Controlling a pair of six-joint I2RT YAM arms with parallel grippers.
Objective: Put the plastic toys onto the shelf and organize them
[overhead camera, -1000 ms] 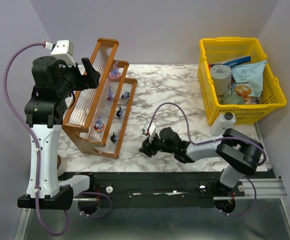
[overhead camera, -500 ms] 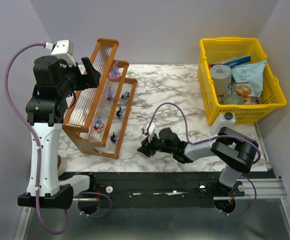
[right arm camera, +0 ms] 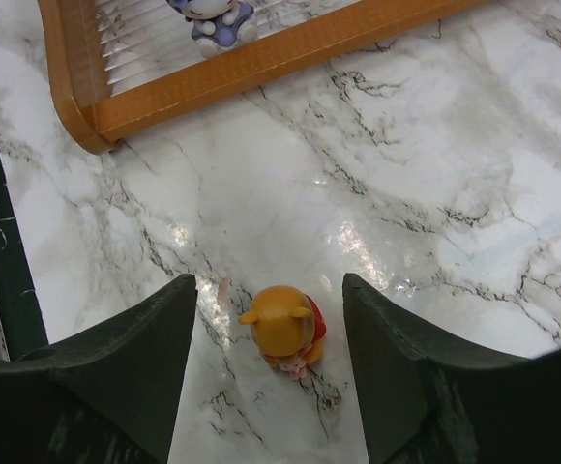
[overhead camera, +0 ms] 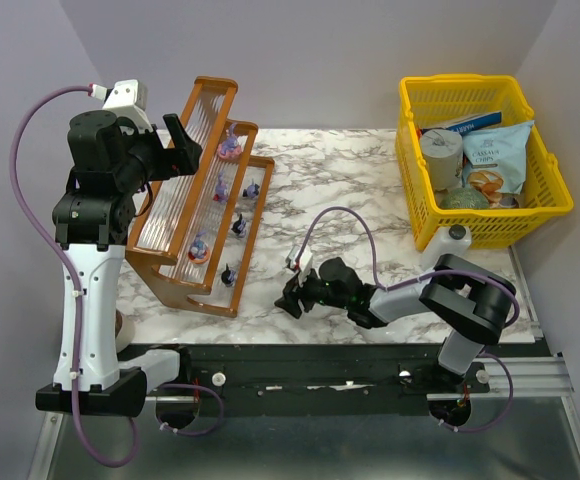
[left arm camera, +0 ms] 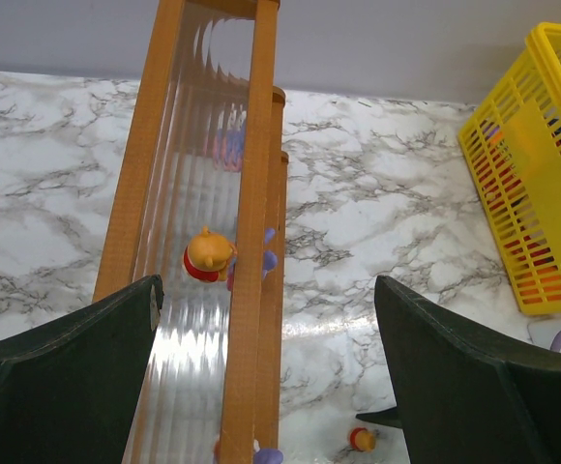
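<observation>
One-toy pick: centre the spread jaws of the right gripper (right arm camera: 269, 295) on the orange bear figurine (right arm camera: 283, 329), upright and untouched on the marble table (right arm camera: 435, 174) near the shelf (right arm camera: 261, 60) bottom rail. Close low and square on the body to avoid tipping. Leave the left gripper (left arm camera: 266, 285), jaws wide apart above the shelf, out of the way.

Shelf (overhead camera: 205, 200) sits left on your table (overhead camera: 350, 180), figurines (overhead camera: 199, 245) on its tiers; basket (overhead camera: 480, 150) far right. One bear figurine (right arm camera: 282, 327) stands on the table between the fingers (right arm camera: 145, 367) of your right gripper (right arm camera: 269, 282).
</observation>
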